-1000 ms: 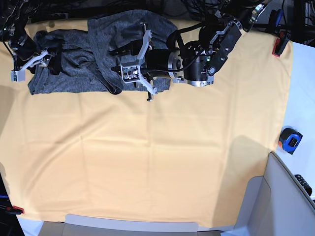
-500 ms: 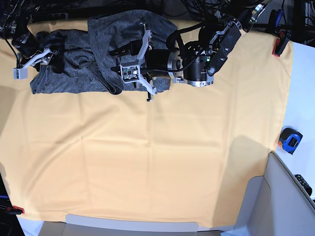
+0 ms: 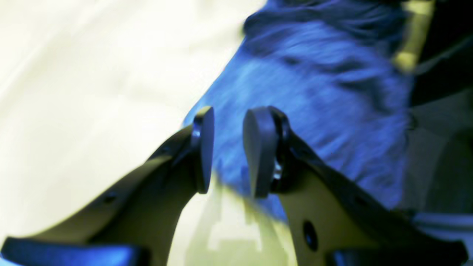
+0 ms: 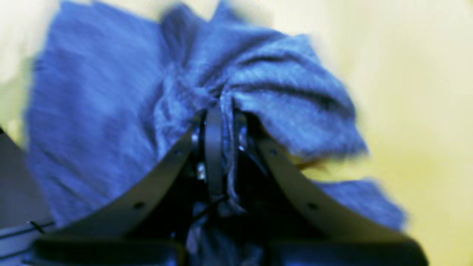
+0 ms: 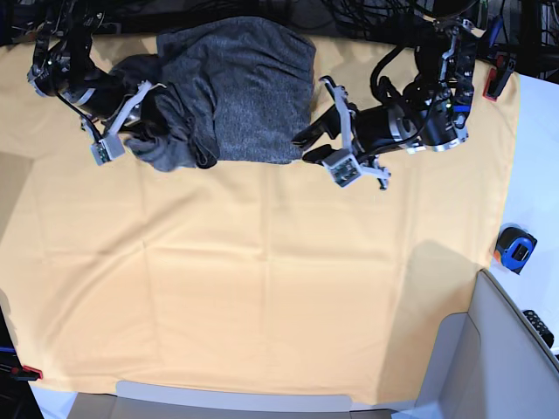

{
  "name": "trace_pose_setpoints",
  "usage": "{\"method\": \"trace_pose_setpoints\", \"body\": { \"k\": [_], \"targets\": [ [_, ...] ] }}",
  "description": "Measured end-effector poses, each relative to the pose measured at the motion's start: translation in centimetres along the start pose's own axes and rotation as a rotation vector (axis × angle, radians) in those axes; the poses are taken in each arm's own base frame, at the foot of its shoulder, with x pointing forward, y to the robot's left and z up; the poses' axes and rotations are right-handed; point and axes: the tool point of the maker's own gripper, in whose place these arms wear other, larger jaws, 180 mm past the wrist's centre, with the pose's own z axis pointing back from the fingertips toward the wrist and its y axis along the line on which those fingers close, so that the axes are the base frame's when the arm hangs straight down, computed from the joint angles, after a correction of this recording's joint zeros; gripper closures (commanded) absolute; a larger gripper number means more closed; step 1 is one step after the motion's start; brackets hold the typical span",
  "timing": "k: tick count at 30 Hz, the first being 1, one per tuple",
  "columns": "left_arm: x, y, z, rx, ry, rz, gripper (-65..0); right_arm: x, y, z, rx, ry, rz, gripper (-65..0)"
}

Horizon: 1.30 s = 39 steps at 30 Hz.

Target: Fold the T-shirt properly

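Yellow-orange table cloth (image 5: 262, 297) covers the bench; T-shirt (image 5: 240, 92) lies bunched along its far edge. I see the right gripper (image 4: 221, 155) now clamped on a gathered fold at the shirt's end, where a second ago it stood wide beside flat fabric. That end has pulled inward into a lump. Left gripper (image 3: 229, 155) has backed off the shirt's other edge, jaws apart, holding nothing. My read: a sleeve fold is starting.

One grey shirt (image 5: 236, 87), one yellow cloth (image 5: 262, 288), two grippers: left (image 5: 316, 140) and right (image 5: 140, 122). One tape measure (image 5: 515, 249) far right, two red clamps (image 5: 496, 83).
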Motion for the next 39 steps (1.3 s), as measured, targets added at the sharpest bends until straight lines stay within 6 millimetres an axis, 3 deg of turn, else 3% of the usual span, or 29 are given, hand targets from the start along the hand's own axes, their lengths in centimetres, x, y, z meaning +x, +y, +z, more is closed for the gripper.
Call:
{"method": "trace_pose_setpoints", "body": {
  "k": [7,11,19,21,26,30,33,39],
  "targets": [
    [-2.5,2.1,3.0,0.091,-0.021,0.062,-15.1,3.3,9.5,-4.0,0.265,-0.005,0.166,0.0],
    [-3.2,2.1,3.4,0.101,-0.026,0.093,-15.1,3.9,11.7,-5.8,0.267,0.015,0.160,0.0],
    [-3.9,1.6,3.3,0.095,-0.012,0.108,-15.3,0.7,15.3,-8.8,0.170,0.159,0.443,-0.1],
    [-3.8,1.6,3.3,0.096,-0.017,0.106,-15.3,0.0,16.2,-9.1,0.168,0.184,0.508,-3.1],
    [-3.7,1.7,3.4,0.097,-0.019,0.105,-15.3,-1.2,16.2,-9.5,0.149,0.223,0.552,-27.5],
    [-3.7,1.7,3.3,0.097,-0.020,0.105,-15.4,-1.4,16.0,-9.5,0.151,0.230,0.552,-41.4],
    [-3.7,1.7,3.3,0.096,-0.019,0.105,-15.4,-0.8,16.0,-9.4,0.145,0.211,0.549,-42.1],
    [-3.7,1.7,3.3,0.096,-0.020,0.105,-15.4,2.3,14.3,-8.6,0.078,0.129,0.522,-42.1]
  ]
}}
